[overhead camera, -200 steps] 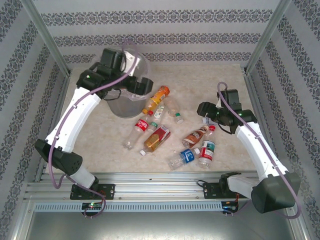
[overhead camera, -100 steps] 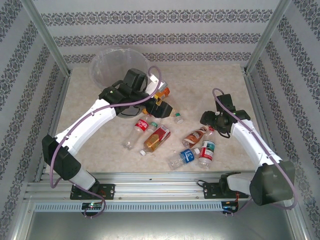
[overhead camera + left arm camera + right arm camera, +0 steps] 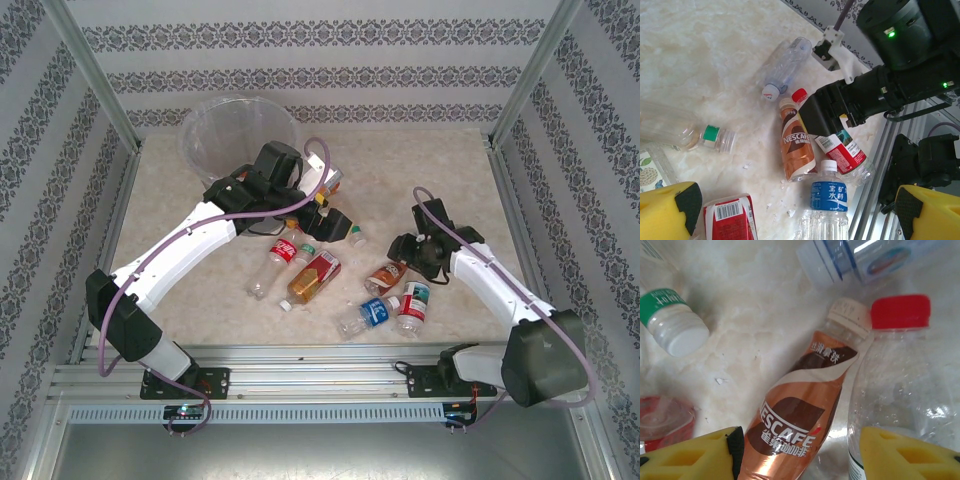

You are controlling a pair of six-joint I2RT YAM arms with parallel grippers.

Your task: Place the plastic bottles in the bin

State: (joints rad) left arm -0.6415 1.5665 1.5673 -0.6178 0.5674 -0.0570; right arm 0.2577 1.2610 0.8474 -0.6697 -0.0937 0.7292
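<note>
The bin (image 3: pixel 235 135) stands at the back left, grey and translucent. Several plastic bottles lie in the middle of the table. My right gripper (image 3: pixel 405 258) is low over the brown Nescafe bottle (image 3: pixel 386 275). In the right wrist view its yellow fingers (image 3: pixel 695 455) straddle that Nescafe bottle (image 3: pixel 800 420), half closed, with a gap on the right side. The right finger stands in front of a red-capped bottle (image 3: pixel 900 375). My left gripper (image 3: pixel 328 215) hovers wide open over the pile. Below the left gripper (image 3: pixel 797 205) lie a red-label bottle (image 3: pixel 730 220) and a blue-label water bottle (image 3: pixel 830 197).
An orange-label bottle (image 3: pixel 313 275), a red-label bottle (image 3: pixel 280 255) and a blue-label bottle (image 3: pixel 367 314) lie near the front. A clear white-capped bottle (image 3: pixel 785 62) and a green-banded bottle (image 3: pixel 695 135) lie farther off. Metal rails (image 3: pixel 320 365) edge the front, patterned walls the sides.
My left arm swung from over the bin to the right and nearer, above the pile. My right gripper moved left and down onto the brown bottle, its jaws narrowing.
</note>
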